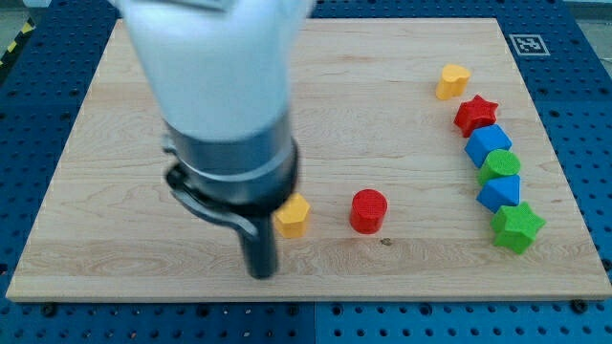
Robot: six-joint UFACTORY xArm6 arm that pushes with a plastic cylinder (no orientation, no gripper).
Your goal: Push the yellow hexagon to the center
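My tip [261, 274] stood on the table [402, 277], just left of the yellow hexagon [293, 215]; the red cylinder [368, 211] lay to its right. The tool was a bare rod and grasped nothing.

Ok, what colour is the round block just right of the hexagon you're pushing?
Red: the red cylinder, clearest in the camera view, right of the yellow hexagon.

Red cylinder [368, 211] mid-board; view's right column: yellow heart [452, 81], red star [475, 115], green star [517, 227].
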